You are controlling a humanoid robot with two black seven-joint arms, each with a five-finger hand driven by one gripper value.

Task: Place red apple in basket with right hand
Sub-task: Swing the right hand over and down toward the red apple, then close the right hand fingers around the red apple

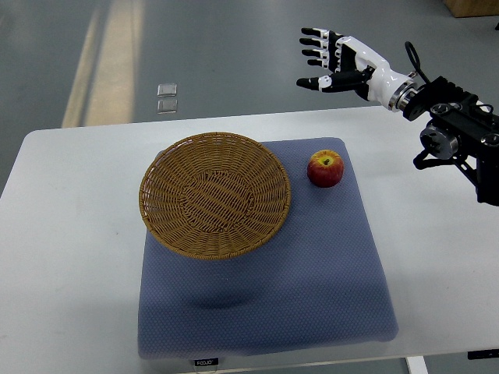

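one red apple [325,168], yellow-flecked with its stem up, sits on a blue mat [312,288] just right of one round wicker basket [214,195], not touching it. the mat covers a white table [70,257]; grey floor lies beyond. the right hand [331,61] hovers far right, above the table's far edge, fingers spread, holding nothing.

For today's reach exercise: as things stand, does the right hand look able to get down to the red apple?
Probably yes. The right hand hangs open beyond the table's far edge, holding nothing. The red apple sits alone on the blue mat, beside the basket but apart from it, with nothing between.
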